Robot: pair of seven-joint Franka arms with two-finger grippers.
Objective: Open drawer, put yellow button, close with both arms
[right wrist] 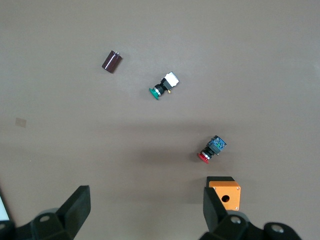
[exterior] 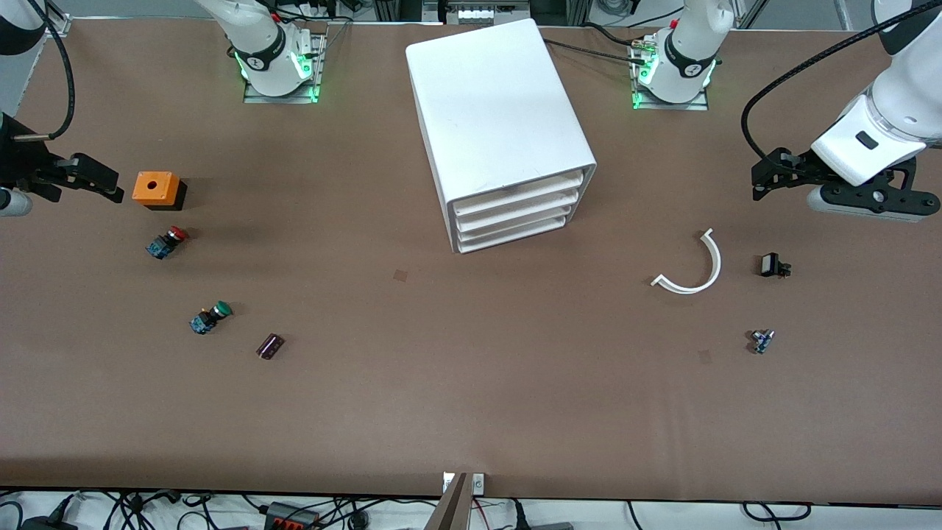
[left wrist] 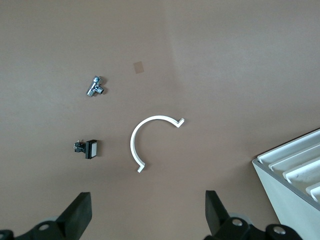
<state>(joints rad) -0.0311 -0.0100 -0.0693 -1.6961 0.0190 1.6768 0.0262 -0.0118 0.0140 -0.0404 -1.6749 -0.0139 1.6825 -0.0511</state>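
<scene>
The left gripper (exterior: 765,180) is held in the air over the left arm's end of the table (exterior: 471,412), with its fingers (left wrist: 77,212) spread wide and nothing between them. Below this claw, a white curved strip (exterior: 692,269) is seen lying flat on the table. A small black switch (exterior: 773,265) is placed near the strip, and a small metal part (exterior: 762,341) is located nearer to the front camera than the switch.

The right gripper (exterior: 99,180) is held over the right arm's end of the table, likewise opened wide and empty. An orange box (exterior: 156,188) with a round hole in its top is found just beside this claw's fingertips. A red-capped button (exterior: 168,241) is laid close to the box. A green-capped button (exterior: 210,317) and a dark purple cylinder (exterior: 270,346) are positioned nearer to the front camera.

The drawer (exterior: 519,193), the uppermost tray of the white cabinet (exterior: 500,110), is pushed in flush with the trays below it. The cabinet is set between the two claws, well apart from each; one of its corners is seen in the left wrist view
</scene>
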